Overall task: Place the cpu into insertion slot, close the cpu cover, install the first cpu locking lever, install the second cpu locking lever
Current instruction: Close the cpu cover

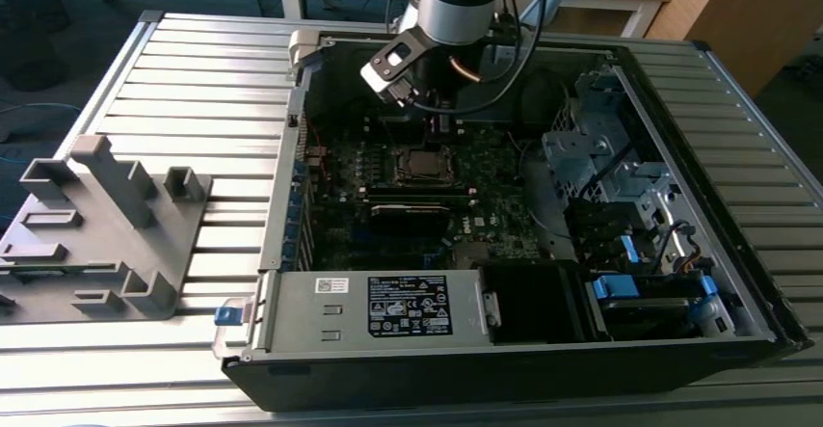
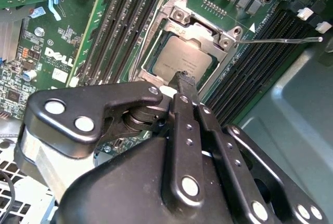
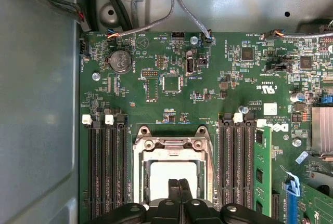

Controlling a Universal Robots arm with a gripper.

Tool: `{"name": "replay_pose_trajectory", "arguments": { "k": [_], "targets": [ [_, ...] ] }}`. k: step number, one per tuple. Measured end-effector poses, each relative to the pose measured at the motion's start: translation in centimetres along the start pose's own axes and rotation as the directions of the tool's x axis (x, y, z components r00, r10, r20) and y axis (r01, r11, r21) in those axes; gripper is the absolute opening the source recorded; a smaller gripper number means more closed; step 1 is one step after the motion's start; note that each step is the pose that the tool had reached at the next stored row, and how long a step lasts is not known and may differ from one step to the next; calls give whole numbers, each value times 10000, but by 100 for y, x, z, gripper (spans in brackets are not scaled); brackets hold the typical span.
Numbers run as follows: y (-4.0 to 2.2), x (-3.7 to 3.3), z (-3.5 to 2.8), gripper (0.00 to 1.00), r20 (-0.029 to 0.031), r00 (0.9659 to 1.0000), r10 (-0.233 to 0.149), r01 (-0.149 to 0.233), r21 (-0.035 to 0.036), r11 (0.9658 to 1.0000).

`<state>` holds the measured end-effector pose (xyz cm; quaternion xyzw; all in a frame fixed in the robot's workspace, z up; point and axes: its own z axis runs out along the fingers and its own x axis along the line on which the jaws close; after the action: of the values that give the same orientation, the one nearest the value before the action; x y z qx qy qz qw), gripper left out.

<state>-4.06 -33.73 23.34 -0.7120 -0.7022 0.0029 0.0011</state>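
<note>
Silver-grey printed cpu (image 2: 179, 57) in insertion slot (image 2: 148, 68) beneath closed claw (image 2: 185, 79)

In the first wrist view my jaws hide one edge of the cpu (image 3: 162, 178), and the cpu cover (image 3: 139, 168) runs off the picture. In the exterior view the insertion slot (image 1: 418, 164) is too small for me to judge.

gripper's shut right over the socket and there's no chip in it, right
No: the cpu is there, framed by the cpu cover, as the first wrist view shows. The gripper is indeed shut over it.
</note>
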Motion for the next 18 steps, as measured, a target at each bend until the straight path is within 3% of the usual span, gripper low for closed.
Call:
{"name": "replay_pose_trajectory", "arguments": {
  "k": [8, 18],
  "targets": [
    [0, 0, -11, 11, -1, 10000, 0, 0, 0, 10000],
    [0, 0, -10, 11, 0, 10000, 0, 0, 64, 10000]
  ]
}}
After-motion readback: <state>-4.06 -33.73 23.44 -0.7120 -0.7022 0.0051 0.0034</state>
